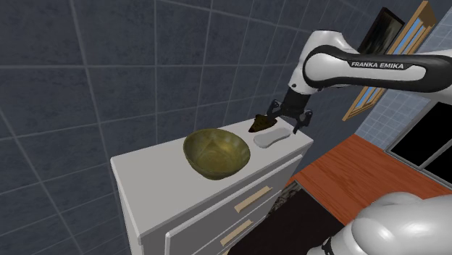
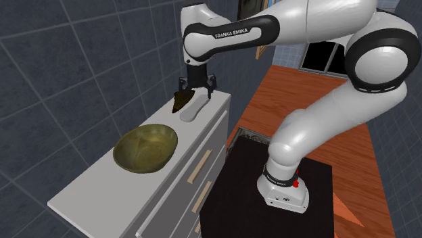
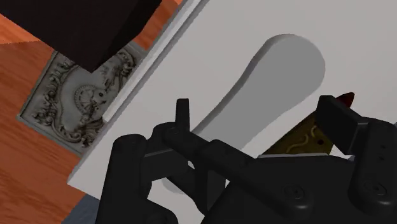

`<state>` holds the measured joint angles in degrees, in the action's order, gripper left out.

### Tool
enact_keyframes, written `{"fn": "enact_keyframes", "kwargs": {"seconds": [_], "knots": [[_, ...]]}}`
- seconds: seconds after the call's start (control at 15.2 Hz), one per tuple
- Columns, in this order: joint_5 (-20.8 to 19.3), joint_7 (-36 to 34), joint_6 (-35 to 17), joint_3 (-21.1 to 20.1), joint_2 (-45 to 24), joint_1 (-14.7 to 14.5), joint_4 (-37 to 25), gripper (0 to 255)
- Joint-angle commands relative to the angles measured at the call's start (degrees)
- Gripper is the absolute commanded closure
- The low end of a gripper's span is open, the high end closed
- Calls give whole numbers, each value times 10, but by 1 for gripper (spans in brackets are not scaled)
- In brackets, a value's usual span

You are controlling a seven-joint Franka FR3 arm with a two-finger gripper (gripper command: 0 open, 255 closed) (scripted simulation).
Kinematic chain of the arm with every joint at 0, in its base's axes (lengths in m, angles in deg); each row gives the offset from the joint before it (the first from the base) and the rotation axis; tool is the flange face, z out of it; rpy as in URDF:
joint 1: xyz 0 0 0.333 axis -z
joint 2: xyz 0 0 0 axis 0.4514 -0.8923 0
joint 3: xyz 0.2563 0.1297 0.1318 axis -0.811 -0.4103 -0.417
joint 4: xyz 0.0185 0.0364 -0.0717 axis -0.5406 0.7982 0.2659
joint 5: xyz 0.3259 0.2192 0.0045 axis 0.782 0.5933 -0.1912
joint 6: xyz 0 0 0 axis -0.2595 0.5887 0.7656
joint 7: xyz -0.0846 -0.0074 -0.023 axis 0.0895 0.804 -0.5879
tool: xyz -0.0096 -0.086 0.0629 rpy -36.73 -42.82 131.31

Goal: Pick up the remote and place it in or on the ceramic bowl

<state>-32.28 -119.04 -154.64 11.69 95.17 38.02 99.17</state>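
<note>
At the far end of the surface (image 1: pixel 148 168), on the shoulder view's right, our jaws hang apart over the pale remote (image 1: pixel 274 138). It lies flat, not gripped. Lifting it to the green bowl (image 1: pixel 217 152) is left.

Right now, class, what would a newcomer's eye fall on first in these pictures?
The big white arm reaches over a white cabinet, its black gripper open over a pale remote at one end of the top. An olive-gold bowl sits empty near the middle of the top, and a small dark brown thing lies beside the remote.
</note>
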Motion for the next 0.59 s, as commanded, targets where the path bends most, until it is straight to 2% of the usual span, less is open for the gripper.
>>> {"fn": "enact_keyframes", "kwargs": {"seconds": [0.0, 0.2, 0.53], "knots": [[8, -123, -32, -16, -30, 34, -4, 0], [11, -286, -75, -31, -71, 83, -11, 0], [11, -294, -110, -34, -82, 85, 12, 0]]}}
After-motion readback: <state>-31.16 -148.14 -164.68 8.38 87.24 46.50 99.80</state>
